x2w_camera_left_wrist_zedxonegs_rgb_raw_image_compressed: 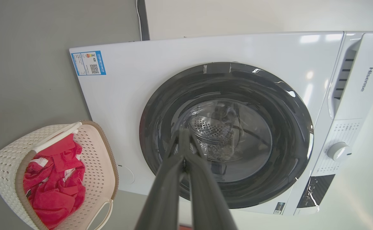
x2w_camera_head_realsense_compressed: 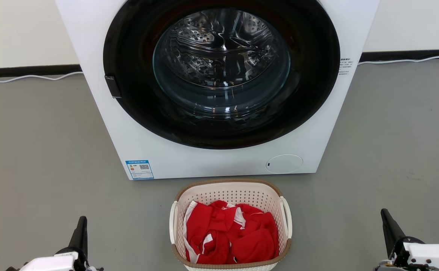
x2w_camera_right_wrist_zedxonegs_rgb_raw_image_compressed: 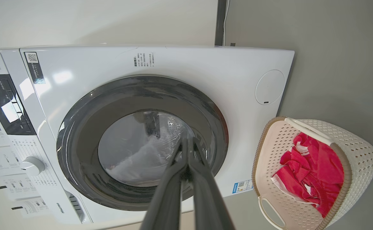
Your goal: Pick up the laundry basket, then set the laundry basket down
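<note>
Laundry basket bottom centre, long axis across the frame, midway between left claw and right claw, both pinched closed, empty.

We lose the washer's top past the head view's upper edge. The laundry basket's near wall is clipped by the bottom edge, and the red cloth hides its floor. The blue label's print is too small for us to read. The bodies of the left gripper and right gripper are cut off at the bottom.

White washer, door shut — red-and-white cloth, perhaps a jersey.
</note>
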Tool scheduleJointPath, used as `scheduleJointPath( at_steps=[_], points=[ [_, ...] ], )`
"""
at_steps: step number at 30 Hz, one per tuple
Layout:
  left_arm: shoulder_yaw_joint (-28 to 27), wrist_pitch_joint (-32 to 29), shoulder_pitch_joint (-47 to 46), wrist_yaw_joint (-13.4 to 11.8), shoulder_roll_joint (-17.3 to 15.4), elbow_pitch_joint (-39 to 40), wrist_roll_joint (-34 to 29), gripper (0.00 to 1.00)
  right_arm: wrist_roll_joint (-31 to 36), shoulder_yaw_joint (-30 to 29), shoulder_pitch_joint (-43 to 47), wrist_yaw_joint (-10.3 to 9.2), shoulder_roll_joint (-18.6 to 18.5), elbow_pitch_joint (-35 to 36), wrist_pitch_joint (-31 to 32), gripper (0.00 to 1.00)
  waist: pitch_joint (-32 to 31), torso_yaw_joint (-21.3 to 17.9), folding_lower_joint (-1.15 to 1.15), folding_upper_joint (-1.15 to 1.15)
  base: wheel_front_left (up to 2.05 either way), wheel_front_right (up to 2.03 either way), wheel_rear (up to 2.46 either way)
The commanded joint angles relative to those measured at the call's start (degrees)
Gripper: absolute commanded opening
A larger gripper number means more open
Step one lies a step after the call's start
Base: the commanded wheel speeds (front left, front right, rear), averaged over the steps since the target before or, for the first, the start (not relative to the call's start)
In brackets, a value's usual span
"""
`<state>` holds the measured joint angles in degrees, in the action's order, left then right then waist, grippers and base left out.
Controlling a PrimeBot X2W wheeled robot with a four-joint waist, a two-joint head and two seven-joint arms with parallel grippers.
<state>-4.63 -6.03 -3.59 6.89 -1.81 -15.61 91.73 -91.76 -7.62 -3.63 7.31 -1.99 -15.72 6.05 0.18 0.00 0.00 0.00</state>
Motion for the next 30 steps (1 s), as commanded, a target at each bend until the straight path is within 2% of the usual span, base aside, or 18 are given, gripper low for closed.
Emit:
scheduleJointPath(
  at_steps=[1,30],
  points=[
    [-1.9,-0.4,-2.6,0.6,-1.1,1.6,0.5,0.0,-0.4,1.1,-2.6,0.18,-0.9,1.7,0.4,0.0,0.0,0.0,0.0,0.0,0.0,0.0,0.0],
    [-1.9,-0.4,-2.6,0.6,-1.1,1.6,0.5,0.0,-0.4,1.1,-2.6,0.18,-0.9,1.7,0.4,0.0,0.0,0.0,0.0,0.0,0.0,0.0,0.0]
  ],
)
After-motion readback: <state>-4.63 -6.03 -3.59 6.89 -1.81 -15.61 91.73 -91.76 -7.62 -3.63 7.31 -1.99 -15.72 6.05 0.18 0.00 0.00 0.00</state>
